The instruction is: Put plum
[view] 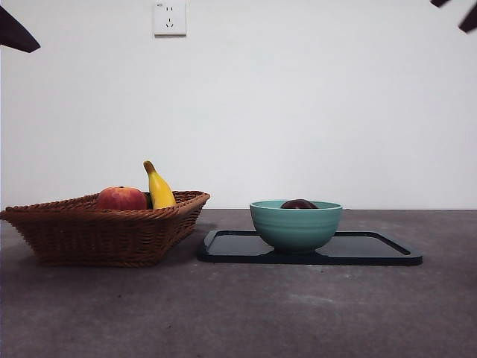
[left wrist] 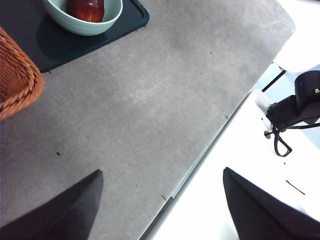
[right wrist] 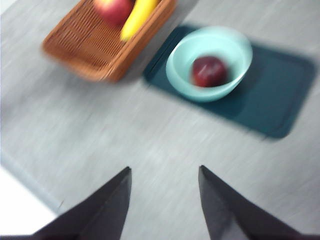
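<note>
The dark maroon plum (view: 299, 203) lies inside the teal bowl (view: 296, 226), only its top showing over the rim in the front view. It also shows in the right wrist view (right wrist: 209, 71) and the left wrist view (left wrist: 87, 9), inside the bowl (right wrist: 210, 62) (left wrist: 82, 22). The bowl stands on a dark tray (view: 373, 250). My right gripper (right wrist: 164, 200) is open and empty, high above the table and well back from the bowl. My left gripper (left wrist: 160, 205) is open and empty over the table's edge, far from the bowl.
A wicker basket (view: 104, 227) stands left of the tray with a red-orange fruit (view: 121, 198) and a yellow banana (view: 159, 188) in it. Black arm tips show at the top left corner (view: 16, 33) and the top right corner (view: 466, 15). A wall socket (view: 169, 18) is behind.
</note>
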Controlling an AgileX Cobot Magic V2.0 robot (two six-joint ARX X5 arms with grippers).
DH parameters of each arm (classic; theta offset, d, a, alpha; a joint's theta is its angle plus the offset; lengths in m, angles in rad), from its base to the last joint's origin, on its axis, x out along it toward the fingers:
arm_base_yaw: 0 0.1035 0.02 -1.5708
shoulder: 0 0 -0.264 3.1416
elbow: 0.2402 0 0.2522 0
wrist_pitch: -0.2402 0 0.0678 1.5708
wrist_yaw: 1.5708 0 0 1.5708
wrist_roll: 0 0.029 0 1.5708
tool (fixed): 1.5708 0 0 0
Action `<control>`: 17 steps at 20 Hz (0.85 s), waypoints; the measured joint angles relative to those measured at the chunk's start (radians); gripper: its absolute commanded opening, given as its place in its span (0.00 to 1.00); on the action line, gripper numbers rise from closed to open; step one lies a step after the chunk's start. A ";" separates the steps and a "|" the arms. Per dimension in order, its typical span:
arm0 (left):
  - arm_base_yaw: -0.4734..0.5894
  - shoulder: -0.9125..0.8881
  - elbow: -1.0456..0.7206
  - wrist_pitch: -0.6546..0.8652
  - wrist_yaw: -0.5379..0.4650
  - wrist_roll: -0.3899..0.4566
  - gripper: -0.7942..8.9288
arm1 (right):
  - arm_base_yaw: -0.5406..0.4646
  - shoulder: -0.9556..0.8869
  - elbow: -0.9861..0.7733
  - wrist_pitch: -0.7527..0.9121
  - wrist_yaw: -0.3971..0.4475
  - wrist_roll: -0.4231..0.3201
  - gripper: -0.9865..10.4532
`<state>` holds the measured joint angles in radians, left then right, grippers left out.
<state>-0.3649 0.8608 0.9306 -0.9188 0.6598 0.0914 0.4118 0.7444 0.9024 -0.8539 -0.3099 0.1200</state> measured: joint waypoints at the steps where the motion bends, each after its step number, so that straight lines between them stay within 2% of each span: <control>1: 0.000 0.000 0.000 0.006 0.000 0.000 0.47 | 0.000 -0.023 -0.033 -0.002 -0.032 0.000 0.27; 3: 0.000 0.000 0.000 0.013 0.000 0.000 0.47 | 0.001 -0.061 -0.083 -0.002 -0.089 0.000 0.27; 5: 0.000 0.000 0.000 0.013 0.000 0.000 0.47 | 0.001 -0.087 -0.104 -0.002 -0.106 -0.001 0.27; 17: 0.000 0.000 0.000 0.033 0.000 -0.003 0.46 | 0.001 -0.099 -0.105 -0.001 -0.106 0.000 0.27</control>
<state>-0.3649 0.8608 0.9306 -0.8856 0.6598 0.0887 0.4126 0.6456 0.7975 -0.8547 -0.4164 0.1196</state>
